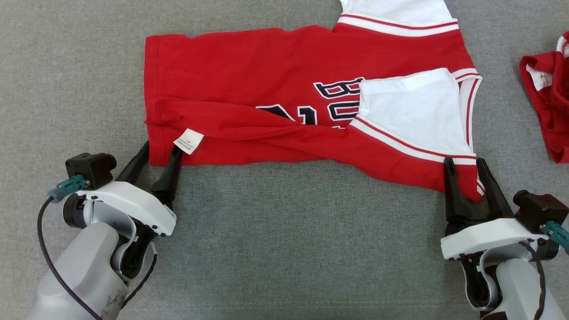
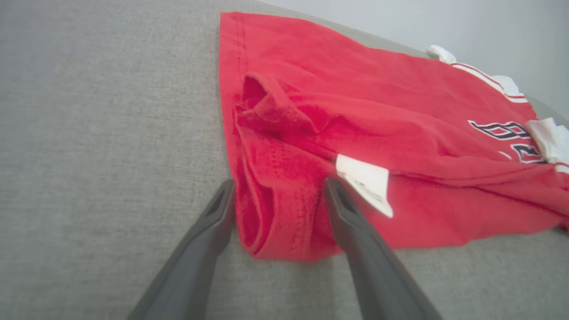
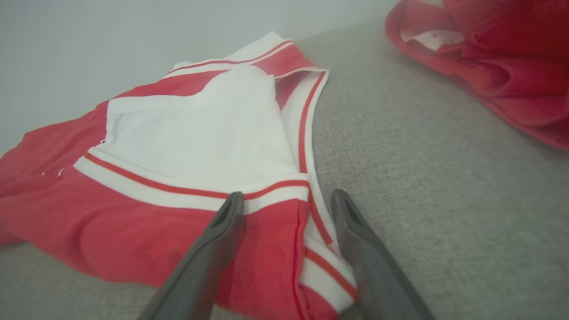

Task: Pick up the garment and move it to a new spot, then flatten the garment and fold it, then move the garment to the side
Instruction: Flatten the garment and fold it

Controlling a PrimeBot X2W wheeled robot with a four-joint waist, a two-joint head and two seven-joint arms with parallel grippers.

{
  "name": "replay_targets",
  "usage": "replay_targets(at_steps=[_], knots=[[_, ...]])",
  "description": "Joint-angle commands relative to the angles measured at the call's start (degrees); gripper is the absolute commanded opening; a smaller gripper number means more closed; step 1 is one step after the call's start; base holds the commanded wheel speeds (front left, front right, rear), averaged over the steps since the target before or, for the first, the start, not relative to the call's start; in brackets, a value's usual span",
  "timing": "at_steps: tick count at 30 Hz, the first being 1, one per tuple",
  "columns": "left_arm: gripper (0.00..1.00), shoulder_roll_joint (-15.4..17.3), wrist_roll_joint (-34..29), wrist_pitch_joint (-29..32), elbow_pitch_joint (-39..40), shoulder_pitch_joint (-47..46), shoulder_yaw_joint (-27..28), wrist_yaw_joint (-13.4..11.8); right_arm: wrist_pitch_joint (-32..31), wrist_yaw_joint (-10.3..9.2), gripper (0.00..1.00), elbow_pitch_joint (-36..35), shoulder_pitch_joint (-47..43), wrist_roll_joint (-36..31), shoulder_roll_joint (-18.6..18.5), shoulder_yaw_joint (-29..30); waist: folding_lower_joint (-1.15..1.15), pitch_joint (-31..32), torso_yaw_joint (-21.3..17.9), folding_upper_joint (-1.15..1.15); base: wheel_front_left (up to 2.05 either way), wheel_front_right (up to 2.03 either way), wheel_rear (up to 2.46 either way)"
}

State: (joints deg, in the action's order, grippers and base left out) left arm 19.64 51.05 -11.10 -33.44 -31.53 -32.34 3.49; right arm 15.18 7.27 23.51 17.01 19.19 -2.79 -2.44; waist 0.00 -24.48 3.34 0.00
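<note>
The garment [image 1: 266, 75] is a red jersey with white trim and dark lettering, spread sideways across the grey table, its near edge folded over. A white label [image 1: 188, 141] lies on its near left corner. My left gripper [image 1: 161, 149] is open, one finger on each side of that hem corner [image 2: 284, 222], beside the label [image 2: 366, 182]. My right gripper [image 1: 465, 162] is open too, straddling the near right corner where a white panel and striped trim [image 3: 275, 195] meet red cloth. The cloth lies slack between both pairs of fingers.
A second red garment [image 1: 549, 102] lies crumpled at the table's right edge, a short way beyond my right gripper [image 3: 288, 198]. The grey fabric tabletop [image 1: 284, 249] runs bare between my two arms.
</note>
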Motion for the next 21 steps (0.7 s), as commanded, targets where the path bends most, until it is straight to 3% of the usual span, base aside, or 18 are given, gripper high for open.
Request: replay_targets(at_steps=[1,4,6,14,21], knots=[[1.00,1.4,0.4,0.8,0.0,-1.4,1.0,0.5,-0.2,0.22,1.00,0.8,-0.6,1.5,-0.1,-1.8,0.00,0.0,0.1,0.00,0.00,0.00,0.00],[0.98,0.8,1.5,1.7,-0.7,-1.6,0.7,1.5,-0.2,0.22,1.00,2.4,-1.1,3.7,-0.1,-2.7,0.00,0.3,0.1,0.00,0.00,0.00,0.00],[0.83,0.7,1.7,2.2,-1.1,-1.5,0.2,1.9,-0.4,0.22,1.00,3.4,-1.9,4.9,-0.1,-2.7,0.00,0.6,0.2,0.00,0.00,0.00,0.00],[0.67,0.8,2.6,3.0,-1.7,-1.2,-0.4,2.6,-1.2,0.22,1.00,2.4,-5.5,6.9,-0.1,-2.5,0.00,1.7,0.1,0.00,0.00,0.00,0.00],[0.42,0.7,3.6,3.8,-1.7,-0.8,-0.8,3.0,-2.8,0.22,1.00,-0.2,-7.8,8.0,-0.1,-2.6,0.00,2.6,-0.4,0.00,0.00,0.00,0.00]])
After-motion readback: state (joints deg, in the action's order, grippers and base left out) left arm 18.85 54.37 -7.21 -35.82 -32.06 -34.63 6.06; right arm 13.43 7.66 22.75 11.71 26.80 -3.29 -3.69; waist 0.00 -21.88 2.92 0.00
